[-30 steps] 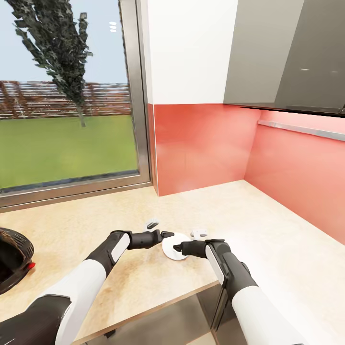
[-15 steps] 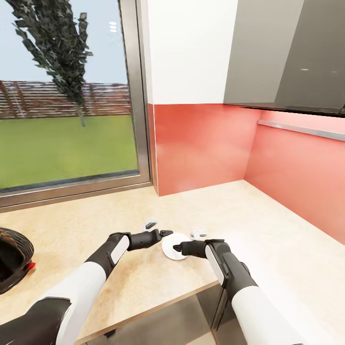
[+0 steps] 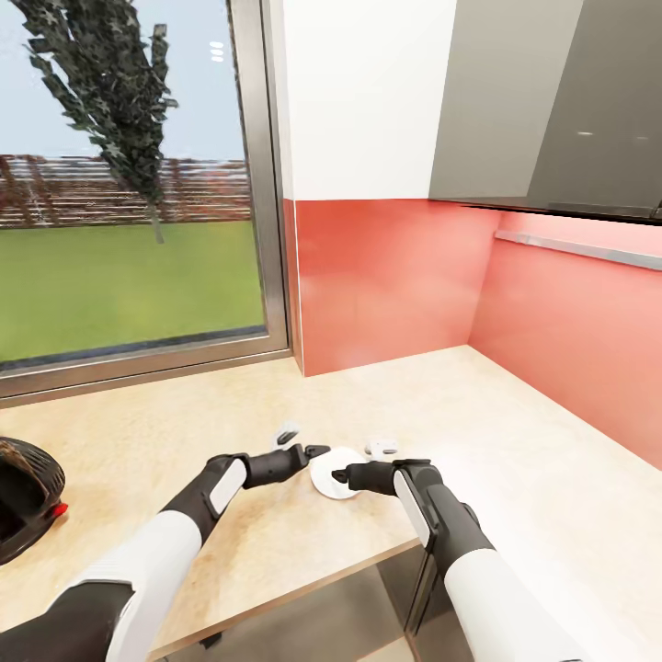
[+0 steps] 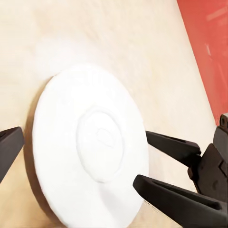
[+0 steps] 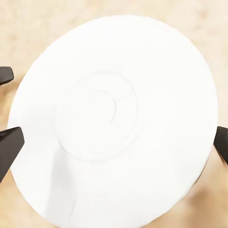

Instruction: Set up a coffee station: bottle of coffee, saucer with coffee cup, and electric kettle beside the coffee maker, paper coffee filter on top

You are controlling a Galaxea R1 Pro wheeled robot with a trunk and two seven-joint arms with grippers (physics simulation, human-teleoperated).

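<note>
The small white saucer (image 3: 336, 471) lies flat on the light wood kitchen countertop (image 3: 184, 432), near its front edge. My right gripper (image 3: 360, 462) is open, and its fingers (image 5: 9, 147) stand at either side of the saucer (image 5: 114, 118), whose rim nearly fills the gap. My left gripper (image 3: 303, 440) is open too, just left of the saucer (image 4: 90, 152) with nothing between its fingers (image 4: 8, 147). The black coffee maker (image 3: 23, 501) with its red switch stands cut off at the left edge of the head view.
A red backsplash (image 3: 386, 276) closes the counter's corner at the back and right. A large window (image 3: 129, 184) runs along the back left. Grey wall cabinets (image 3: 552, 101) hang above on the right. The countertop's front edge (image 3: 303, 575) lies just under both forearms.
My left arm has drawn back slightly toward the left, so its gripper sits a little further from the saucer. The right arm and the saucer have not moved.
</note>
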